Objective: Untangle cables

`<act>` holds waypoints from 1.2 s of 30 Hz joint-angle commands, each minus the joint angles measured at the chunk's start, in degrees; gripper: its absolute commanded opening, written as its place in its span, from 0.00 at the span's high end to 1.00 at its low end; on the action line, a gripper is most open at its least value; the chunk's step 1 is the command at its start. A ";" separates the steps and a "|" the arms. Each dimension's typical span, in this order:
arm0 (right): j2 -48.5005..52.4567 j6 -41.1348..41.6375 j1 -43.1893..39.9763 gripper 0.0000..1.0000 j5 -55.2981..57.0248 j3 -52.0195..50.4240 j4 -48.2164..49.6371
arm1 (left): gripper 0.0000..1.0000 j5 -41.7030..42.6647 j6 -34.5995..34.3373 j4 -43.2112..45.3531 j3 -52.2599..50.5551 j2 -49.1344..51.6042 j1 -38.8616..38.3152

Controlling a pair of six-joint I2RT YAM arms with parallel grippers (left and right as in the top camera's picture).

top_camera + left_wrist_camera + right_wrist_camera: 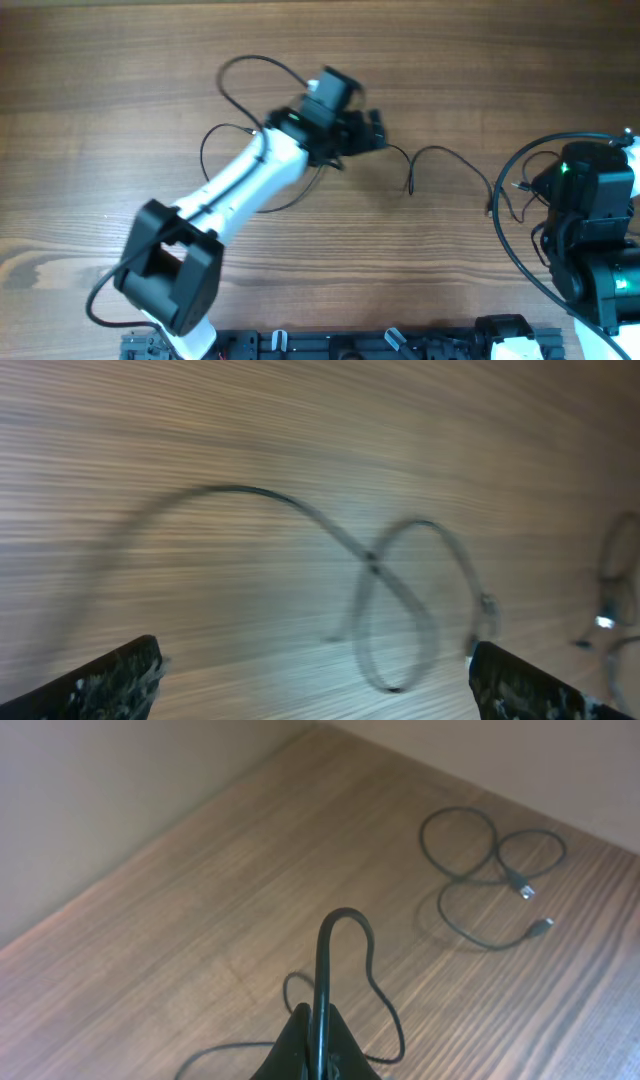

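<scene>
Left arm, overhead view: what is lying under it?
Loops of thin black cable run in under the arm from both sides, flat on the wooden table. The arm covers how they cross or join beneath it.

cables (372,560) on table (100,80), 1 beneath left claw (365,130)

The table (100,60) is of brown wood, and its fine grain runs from left to right in the overhead view. Near the lower left corner the grain makes a darker, wavy patch (40,270). In the right wrist view a pale, plain wall (100,800) meets the table's far edge.
</scene>
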 commanded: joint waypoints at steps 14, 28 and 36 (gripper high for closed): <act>-0.87 2.75 -0.28 0.96 2.08 -0.15 -3.39 | 0.67 -2.78 -15.15 14.75 0.42 11.89 -11.52; -0.85 2.95 -0.28 0.96 2.12 -0.15 -3.65 | 0.96 14.64 0.31 3.06 6.14 -1.70 -6.38; -0.85 4.20 -0.28 0.96 2.40 -0.15 -3.89 | 0.96 26.01 -4.44 15.21 6.91 -13.90 -5.57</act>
